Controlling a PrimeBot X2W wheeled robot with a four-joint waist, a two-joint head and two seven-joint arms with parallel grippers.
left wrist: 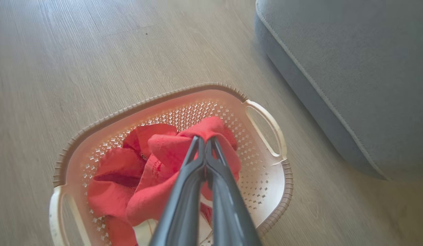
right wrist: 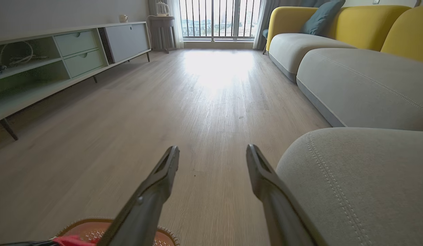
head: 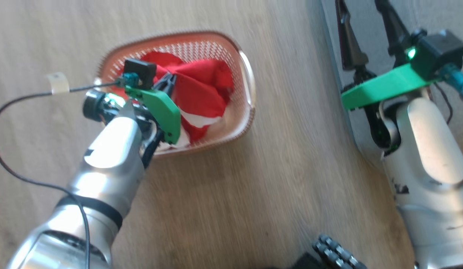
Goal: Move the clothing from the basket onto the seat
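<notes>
The cream basket [head: 250,93] stands on the wooden floor, with the red and white clothing [head: 205,89] bunched inside it. My left gripper [head: 167,83] reaches into the basket. In the left wrist view my left gripper [left wrist: 205,139] is shut on a raised fold of the clothing [left wrist: 153,164], and the rest lies within the basket [left wrist: 146,102]. The grey seat [left wrist: 351,68] lies to the basket's right. My right gripper [right wrist: 213,150] stands open and empty beside the seat [right wrist: 361,184], above the floor. Its dark fingers [head: 351,41] run up alongside the seat's edge [head: 429,11].
A low cabinet [right wrist: 71,51] lines the left wall. More grey cushions with yellow backs [right wrist: 351,78] continue beyond the seat. A scrap of tape [head: 58,82] clings to my left arm's black cable left of the basket. My base's wheel [head: 336,254] shows at the bottom.
</notes>
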